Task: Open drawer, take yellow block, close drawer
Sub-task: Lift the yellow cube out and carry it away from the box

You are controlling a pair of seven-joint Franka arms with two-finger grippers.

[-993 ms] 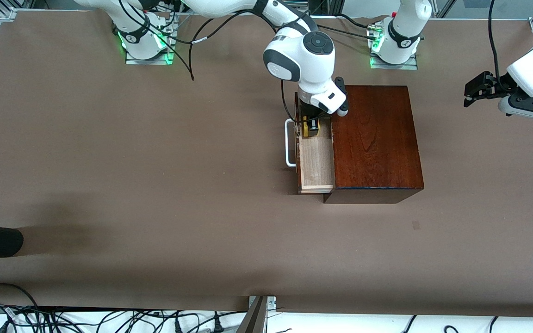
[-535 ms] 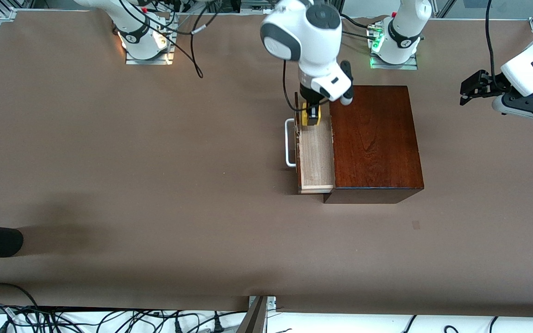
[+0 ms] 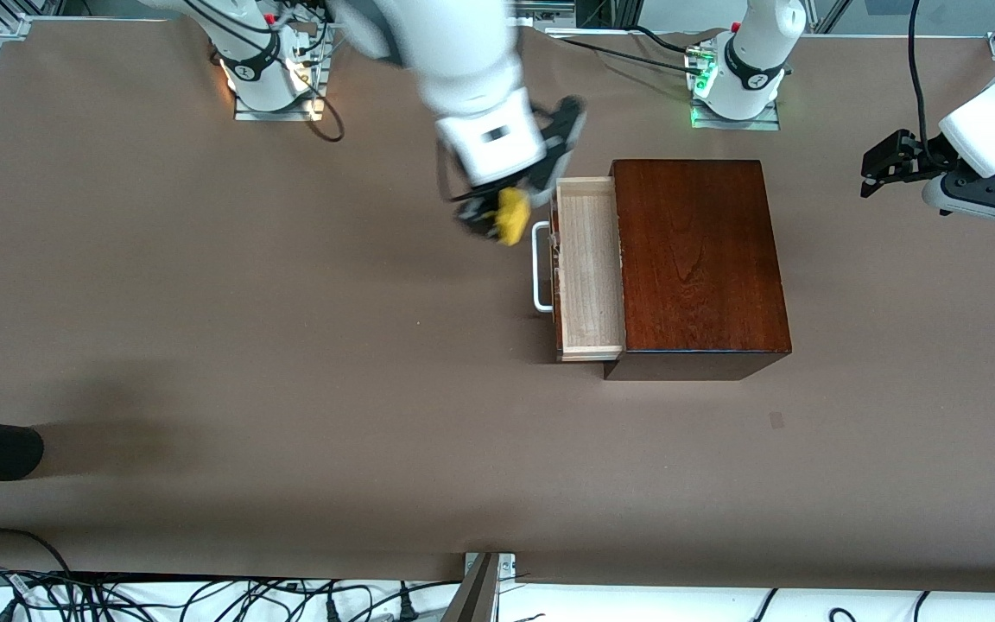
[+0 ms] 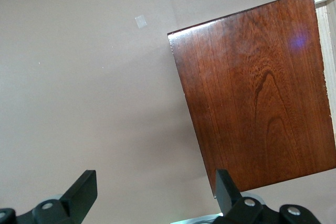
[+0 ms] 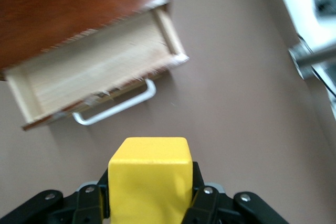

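So we've got the drawer [image 3: 588,268] open and empty, the yellow block [image 3: 510,216] clamped in our right gripper [image 3: 497,220] over the table at the drawer's 10 o'clock, left gripper [image 4: 152,195] waiting spread apart, just closing left.
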